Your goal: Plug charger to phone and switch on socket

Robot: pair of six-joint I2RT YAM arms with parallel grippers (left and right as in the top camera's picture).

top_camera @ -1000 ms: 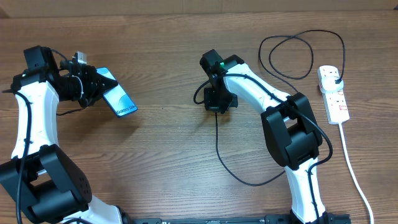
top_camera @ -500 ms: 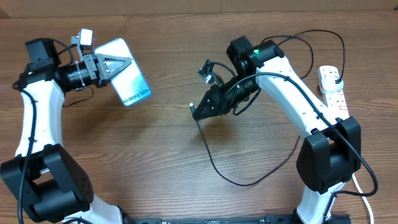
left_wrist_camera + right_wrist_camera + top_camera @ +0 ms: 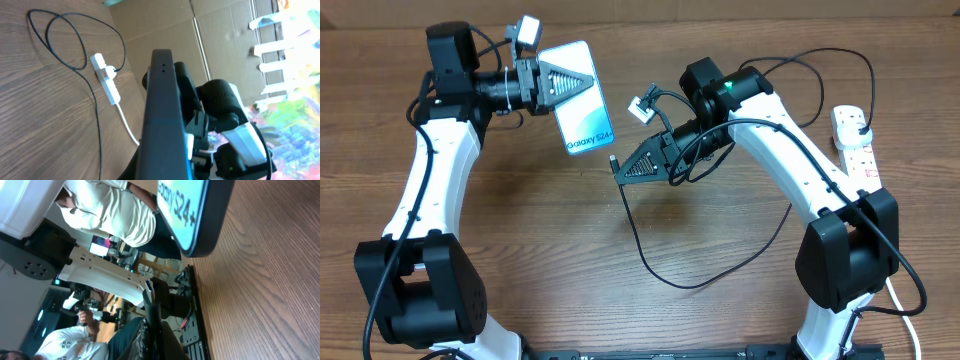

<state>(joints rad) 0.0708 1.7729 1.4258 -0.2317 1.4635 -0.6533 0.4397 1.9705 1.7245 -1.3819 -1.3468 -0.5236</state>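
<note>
My left gripper (image 3: 558, 82) is shut on the phone (image 3: 582, 100) and holds it above the table at the back centre, with its lit screen and "Galaxy S24" text facing up. In the left wrist view the phone (image 3: 162, 110) shows edge-on. My right gripper (image 3: 638, 166) is shut on the charger near its connector tip (image 3: 614, 160), just right of and below the phone's bottom edge, not touching it. In the right wrist view the tip (image 3: 150, 297) points toward the phone (image 3: 197, 215). The black cable (image 3: 660, 270) loops over the table to a plug (image 3: 861, 126) in the socket (image 3: 857, 155).
The socket's thick white cord (image 3: 890, 280) runs along the right edge toward the front. A loop of black cable (image 3: 790, 85) lies at the back right. The socket (image 3: 106, 80) and the right arm (image 3: 220, 100) show in the left wrist view.
My left arm has lifted the phone and carried it right toward the centre. My right gripper has risen with the cable end and shifted left, closer to the phone's bottom edge.
</note>
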